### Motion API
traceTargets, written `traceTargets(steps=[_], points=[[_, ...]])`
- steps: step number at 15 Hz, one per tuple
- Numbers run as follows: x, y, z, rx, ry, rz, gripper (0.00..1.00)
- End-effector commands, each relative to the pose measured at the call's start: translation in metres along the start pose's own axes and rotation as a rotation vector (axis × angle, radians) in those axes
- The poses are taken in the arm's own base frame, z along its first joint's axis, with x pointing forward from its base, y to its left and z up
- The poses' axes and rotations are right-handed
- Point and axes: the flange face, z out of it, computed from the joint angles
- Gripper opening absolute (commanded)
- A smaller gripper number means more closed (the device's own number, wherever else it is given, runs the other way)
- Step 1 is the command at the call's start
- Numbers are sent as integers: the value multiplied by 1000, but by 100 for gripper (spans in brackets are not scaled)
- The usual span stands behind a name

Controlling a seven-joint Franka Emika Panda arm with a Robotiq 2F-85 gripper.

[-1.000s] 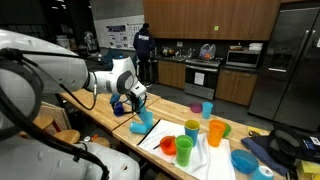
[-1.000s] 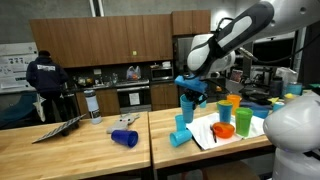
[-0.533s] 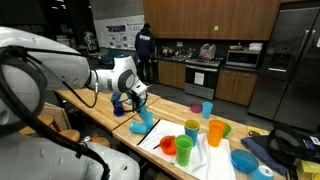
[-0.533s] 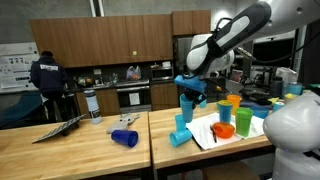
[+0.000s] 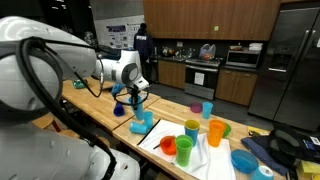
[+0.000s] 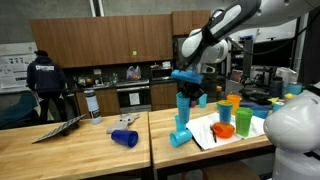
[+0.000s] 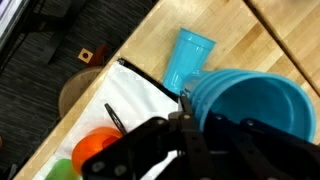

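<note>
My gripper is shut on the rim of a blue cup, with one finger outside the wall and the other inside. The cup hangs upright above the wooden counter in both exterior views, under the gripper. Its ridged rim looks like several cups nested together. Below it, a light-blue cup lies on its side by the edge of a white cloth. The same light-blue cup shows in both exterior views.
Orange, green and other coloured cups stand on the white cloth. A dark blue cup lies on the counter farther off. A blue bowl sits near the counter end. A person stands in the kitchen behind.
The arm has shifted and lifted the blue cup slightly, and the gripper stays shut on it. The other cups have not moved.
</note>
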Motion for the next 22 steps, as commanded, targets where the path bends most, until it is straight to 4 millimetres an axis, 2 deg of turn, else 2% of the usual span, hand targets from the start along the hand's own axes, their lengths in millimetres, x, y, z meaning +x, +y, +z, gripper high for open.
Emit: traceTargets(steps=[1, 6, 9, 17, 22], points=[[21, -11, -9, -3, -86, 16, 3], [54, -14, -12, -7, -128, 75, 3], [65, -17, -14, -9, -139, 91, 3], [81, -37, -19, -16, -146, 100, 3], [85, -49, -12, -38, -163, 88, 3]])
